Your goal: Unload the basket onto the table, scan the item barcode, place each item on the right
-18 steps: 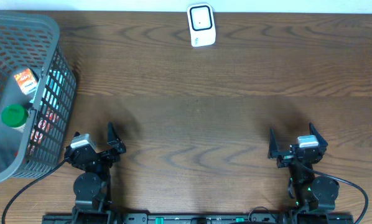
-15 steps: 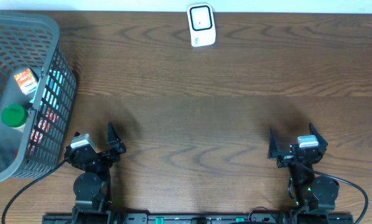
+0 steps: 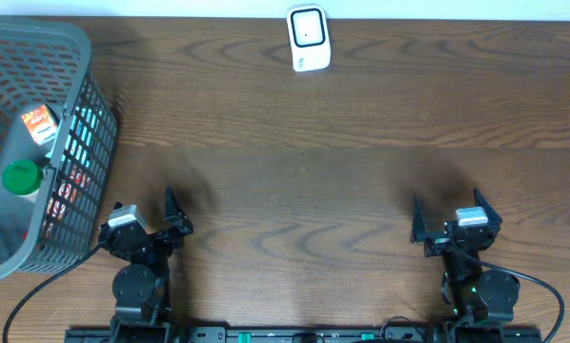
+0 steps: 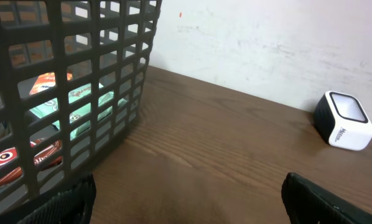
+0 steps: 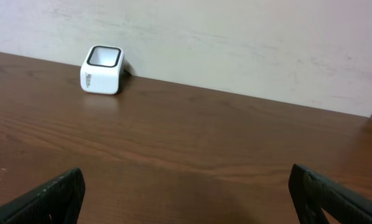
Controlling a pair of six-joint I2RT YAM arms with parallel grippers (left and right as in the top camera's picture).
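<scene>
Items [image 3: 39, 122] to be scanned lie in the grey basket [image 3: 37, 33] at nine o'clock on the table [image 3: 295, 162], among them a green-capped bottle [image 3: 22, 177]. The scanner [image 3: 308, 38] stands at twelve o'clock with its dark window facing up. The left hand [image 3: 142, 208] sits at seven o'clock and the right hand [image 3: 447, 211] at five, both spread wide and holding nothing. The first pick looks due. The nearer left hand should go over the basket rim and straight down, take one item only, and grip it clear of the barcode.
</scene>
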